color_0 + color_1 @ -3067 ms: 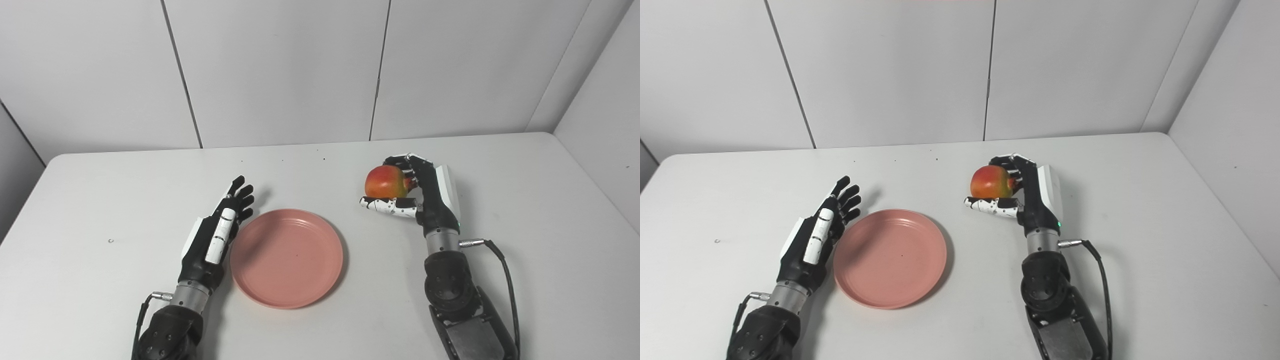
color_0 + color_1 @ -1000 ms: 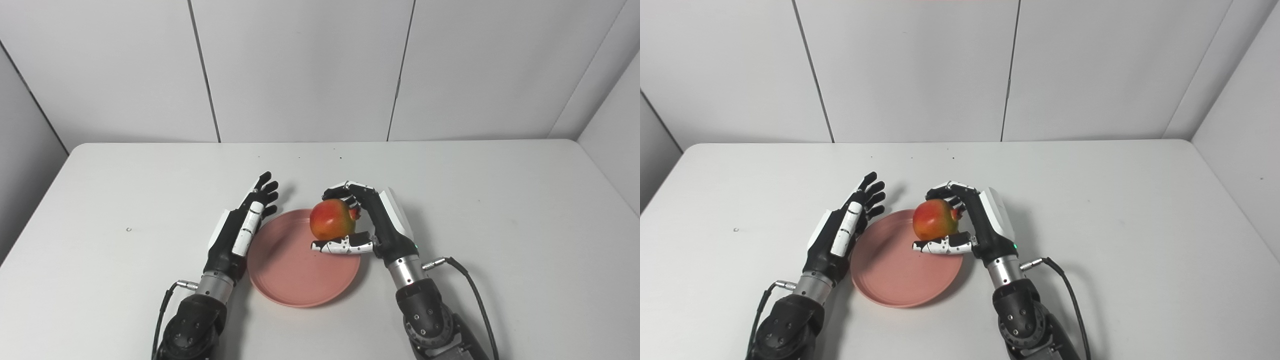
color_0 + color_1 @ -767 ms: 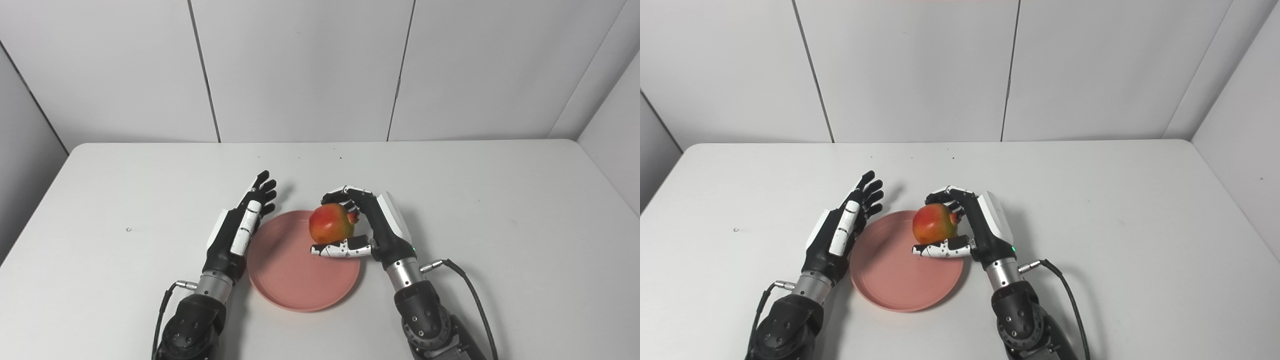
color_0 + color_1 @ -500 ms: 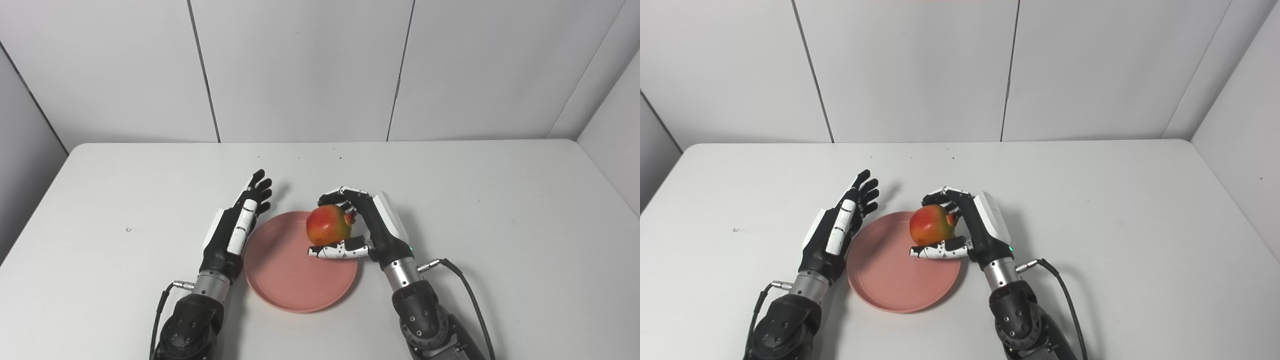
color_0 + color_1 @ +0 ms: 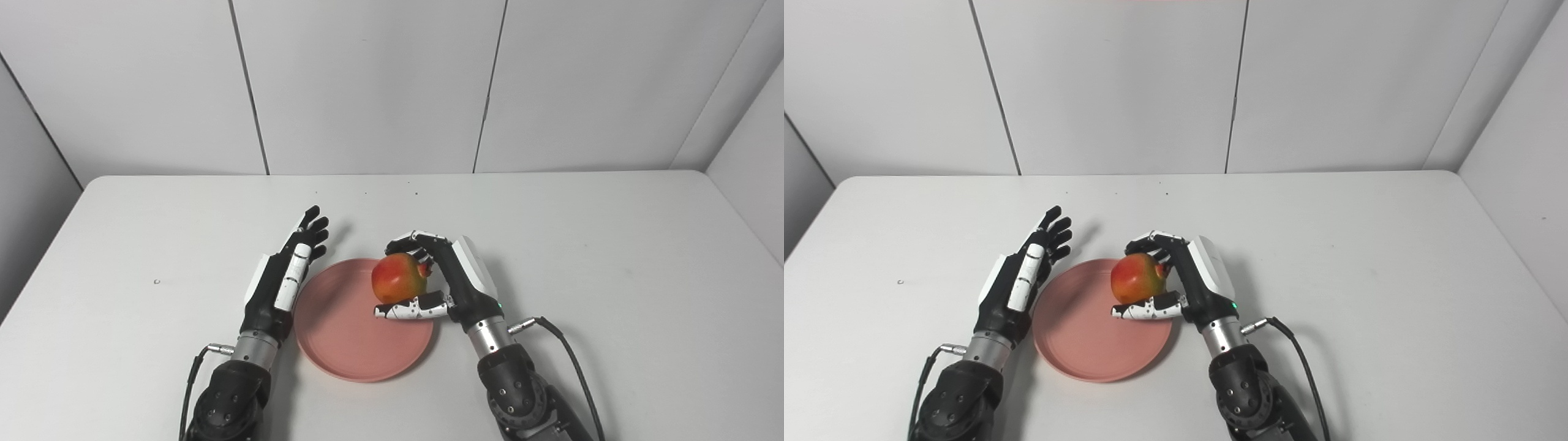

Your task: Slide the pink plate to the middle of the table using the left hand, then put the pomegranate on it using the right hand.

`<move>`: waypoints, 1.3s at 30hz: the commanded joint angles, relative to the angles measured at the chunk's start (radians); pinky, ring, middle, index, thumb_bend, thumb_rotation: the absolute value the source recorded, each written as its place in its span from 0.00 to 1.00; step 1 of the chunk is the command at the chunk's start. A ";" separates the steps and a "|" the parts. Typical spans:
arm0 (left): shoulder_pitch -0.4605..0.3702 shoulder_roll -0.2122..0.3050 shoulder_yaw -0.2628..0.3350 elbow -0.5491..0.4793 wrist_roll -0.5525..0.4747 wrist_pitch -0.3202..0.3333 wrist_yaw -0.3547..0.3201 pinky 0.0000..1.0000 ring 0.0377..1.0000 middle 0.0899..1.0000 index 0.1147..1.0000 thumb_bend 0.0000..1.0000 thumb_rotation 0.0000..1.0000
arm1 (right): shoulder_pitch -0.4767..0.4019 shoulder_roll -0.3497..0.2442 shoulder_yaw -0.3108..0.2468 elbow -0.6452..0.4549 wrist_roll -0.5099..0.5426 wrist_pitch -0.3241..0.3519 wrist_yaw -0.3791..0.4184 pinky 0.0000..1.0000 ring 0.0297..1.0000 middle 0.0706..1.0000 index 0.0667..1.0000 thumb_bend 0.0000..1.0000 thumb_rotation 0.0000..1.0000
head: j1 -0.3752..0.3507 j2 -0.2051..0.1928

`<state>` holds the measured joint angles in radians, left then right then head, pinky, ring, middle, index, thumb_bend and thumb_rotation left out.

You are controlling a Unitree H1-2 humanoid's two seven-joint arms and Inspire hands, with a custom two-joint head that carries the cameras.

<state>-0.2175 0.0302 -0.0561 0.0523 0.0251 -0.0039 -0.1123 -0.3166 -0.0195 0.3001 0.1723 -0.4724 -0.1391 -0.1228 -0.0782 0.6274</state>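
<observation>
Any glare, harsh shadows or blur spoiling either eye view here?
Left eye view: even, diffuse light, soft shadows beside the left hand and pink plate, all sharp. Right eye view: no glare on the pomegranate held by the right hand; no motion blur.

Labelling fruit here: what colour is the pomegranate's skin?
Red blending into yellow-orange; the pomegranate shows best in the left eye view.
</observation>
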 commanded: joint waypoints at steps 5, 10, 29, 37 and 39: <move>-0.031 0.010 -0.001 -0.031 0.012 0.002 0.004 0.91 0.93 0.93 0.93 0.55 1.00 | -0.025 0.018 -0.002 -0.027 -0.019 -0.085 -0.043 0.33 0.37 0.45 0.51 0.51 0.00 | 0.002 -0.003; -0.028 0.016 0.000 -0.038 0.016 0.016 0.007 0.91 0.93 0.93 0.93 0.55 1.00 | -0.021 0.033 -0.017 -0.021 -0.034 -0.113 -0.090 0.33 0.38 0.46 0.51 0.51 0.00 | 0.003 -0.002; -0.024 0.030 0.004 -0.070 0.036 0.097 0.011 0.91 0.92 0.93 0.93 0.56 1.00 | -0.015 0.048 0.007 -0.046 -0.077 -0.140 -0.098 0.39 0.40 0.45 0.50 0.51 0.00 | 0.003 0.000; -0.020 0.036 0.001 -0.068 0.030 0.089 0.000 0.91 0.93 0.93 0.93 0.56 1.00 | -0.018 0.038 0.046 -0.044 -0.073 -0.115 -0.030 0.35 0.38 0.44 0.51 0.51 0.00 | 0.004 0.000; -0.019 0.037 -0.001 -0.070 0.030 0.089 -0.001 0.91 0.93 0.93 0.93 0.57 1.00 | -0.017 0.037 0.051 -0.044 -0.069 -0.105 -0.010 0.34 0.38 0.43 0.51 0.51 0.00 | 0.005 0.001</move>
<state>-0.2172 0.0605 -0.0529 0.0172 0.0519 0.1032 -0.1145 -0.3086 0.0144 0.3496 0.1624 -0.5465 -0.2287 -0.1428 -0.0752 0.6289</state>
